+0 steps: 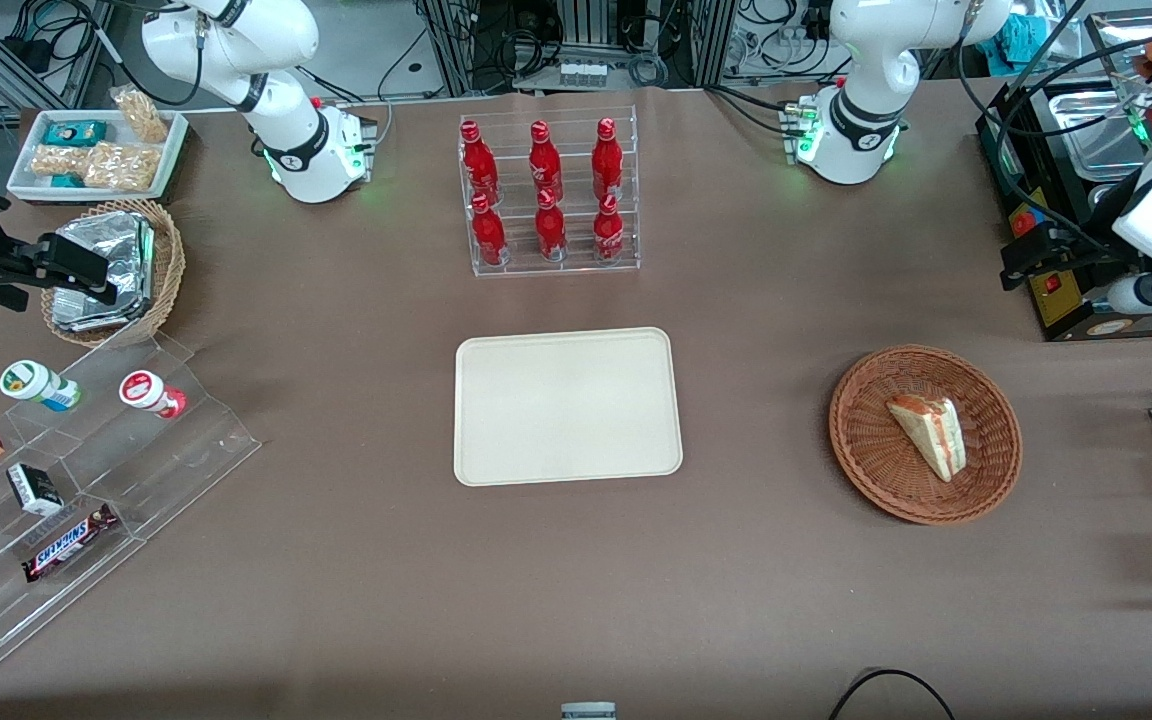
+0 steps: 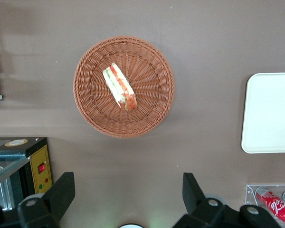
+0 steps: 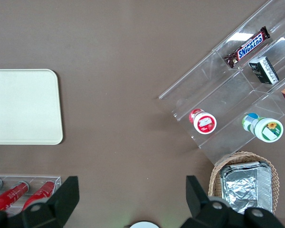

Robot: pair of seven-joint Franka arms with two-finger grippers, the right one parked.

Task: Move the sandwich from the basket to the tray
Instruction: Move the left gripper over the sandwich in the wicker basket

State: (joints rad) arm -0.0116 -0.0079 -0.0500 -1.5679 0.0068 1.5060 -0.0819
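The sandwich (image 1: 928, 432) (image 2: 119, 87), a white wedge with red and green filling, lies in the round reddish-brown basket (image 1: 856, 440) (image 2: 85, 95). The cream tray (image 1: 566, 405) (image 2: 270, 114) (image 3: 23, 107) sits bare at the table's middle, beside the basket toward the parked arm's end. My gripper (image 1: 1021, 258) (image 2: 127, 192) hangs open well above the table, farther from the front camera than the basket and toward the working arm's end. Nothing is between its fingers (image 2: 61, 190); they frame bare tablecloth short of the basket.
A black box with a red switch (image 1: 1066, 290) (image 2: 38, 166) stands close beside the gripper. A clear rack of red bottles (image 1: 548, 195) stands farther back than the tray. A tan basket of foil packs (image 1: 126, 265) and a stepped acrylic shelf with snacks (image 1: 86, 470) lie toward the parked arm's end.
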